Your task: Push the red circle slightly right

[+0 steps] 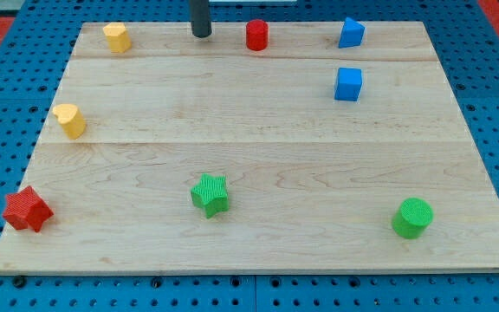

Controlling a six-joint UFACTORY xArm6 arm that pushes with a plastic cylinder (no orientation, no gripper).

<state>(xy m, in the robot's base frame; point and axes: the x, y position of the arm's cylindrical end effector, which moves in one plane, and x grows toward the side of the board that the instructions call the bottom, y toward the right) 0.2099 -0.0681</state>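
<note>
The red circle [256, 35], a short red cylinder, stands near the view's top edge of the wooden board [258, 147], a little right of centre. My tip [201, 35] is the lower end of a dark rod coming down from the view's top. It rests on the board to the left of the red circle, about a block's width of bare wood apart from it, not touching.
A yellow block [116, 37] sits at the top left, a yellow heart [70, 120] at the left edge. A red star [27, 210] is bottom left, a green star [210, 194] bottom centre, a green circle [412, 217] bottom right. A blue triangle [350, 33] and blue cube [348, 84] are top right.
</note>
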